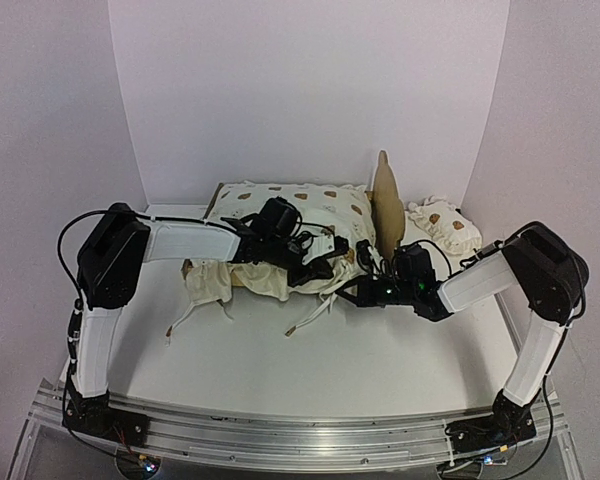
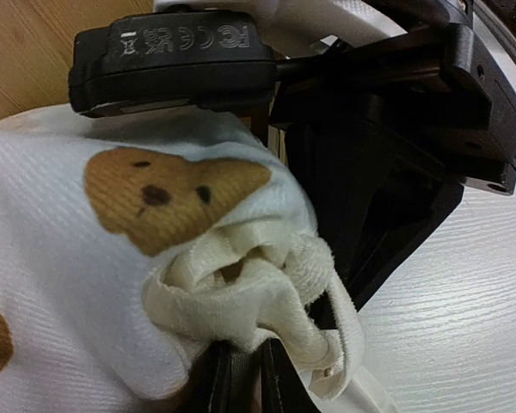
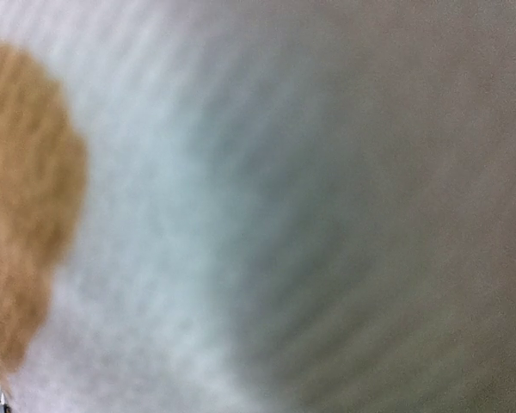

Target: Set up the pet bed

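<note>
The pet bed shows its tall curved light-wood headboard [image 1: 385, 195] at the right end; the rest of the frame lies almost hidden under the large cream bear-print cushion [image 1: 290, 210]. My left gripper [image 1: 320, 268] is at the cushion's near right corner. In the left wrist view its dark fingers [image 2: 241, 379] are close together with bunched cushion fabric [image 2: 241, 284] held between them. My right gripper [image 1: 365, 285] presses against the same corner from the right. The right wrist view shows only blurred cushion cloth [image 3: 198, 215], so its jaws are hidden.
The small bear-print pillow [image 1: 440, 225] lies on the table right of the headboard. Tie strings [image 1: 310, 315] trail from the cushion onto the white table [image 1: 330, 360]. The right arm's black gripper body [image 2: 396, 129] is very close to my left fingers.
</note>
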Robot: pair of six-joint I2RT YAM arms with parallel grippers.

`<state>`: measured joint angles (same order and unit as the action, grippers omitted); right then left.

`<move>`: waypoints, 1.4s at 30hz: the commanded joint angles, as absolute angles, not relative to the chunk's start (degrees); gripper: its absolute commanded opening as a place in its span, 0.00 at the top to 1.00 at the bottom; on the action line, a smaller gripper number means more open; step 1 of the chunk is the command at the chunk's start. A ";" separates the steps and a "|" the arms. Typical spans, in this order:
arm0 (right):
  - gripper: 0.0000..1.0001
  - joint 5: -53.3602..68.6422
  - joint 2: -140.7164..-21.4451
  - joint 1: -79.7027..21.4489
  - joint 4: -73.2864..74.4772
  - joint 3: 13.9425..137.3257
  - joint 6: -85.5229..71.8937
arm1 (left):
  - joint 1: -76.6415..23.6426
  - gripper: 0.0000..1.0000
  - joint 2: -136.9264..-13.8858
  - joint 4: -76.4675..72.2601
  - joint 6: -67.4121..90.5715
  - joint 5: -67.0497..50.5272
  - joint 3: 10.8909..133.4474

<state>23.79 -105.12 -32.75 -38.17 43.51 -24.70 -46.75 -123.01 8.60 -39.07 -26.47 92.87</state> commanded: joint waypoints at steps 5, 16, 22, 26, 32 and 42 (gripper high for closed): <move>1.00 24.73 -102.88 -32.56 -40.54 45.77 -24.49 | -48.59 0.87 -121.02 6.08 -44.13 -28.51 88.27; 1.00 23.72 -101.95 -32.60 -40.46 44.81 -24.76 | -48.34 0.82 -114.86 -8.33 -44.57 -27.77 78.20; 1.00 23.46 -101.96 -32.53 -40.48 44.68 -24.77 | -48.43 0.84 -118.62 -8.45 -43.86 -22.21 81.65; 1.00 23.33 -101.29 -32.54 -40.35 44.06 -24.87 | -48.34 0.85 -116.38 -8.14 -46.41 -23.29 80.26; 1.00 23.19 -101.16 -32.54 -40.10 44.05 -24.51 | -49.28 0.79 -106.00 -10.85 -53.21 -36.44 70.87; 1.00 22.88 -100.85 -32.52 -39.88 43.42 -24.51 | -48.03 0.84 -115.25 -5.73 -48.81 -35.37 80.38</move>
<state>23.42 -103.59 -32.75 -38.17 43.46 -24.71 -49.34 -110.72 -7.42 -50.25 -35.48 73.94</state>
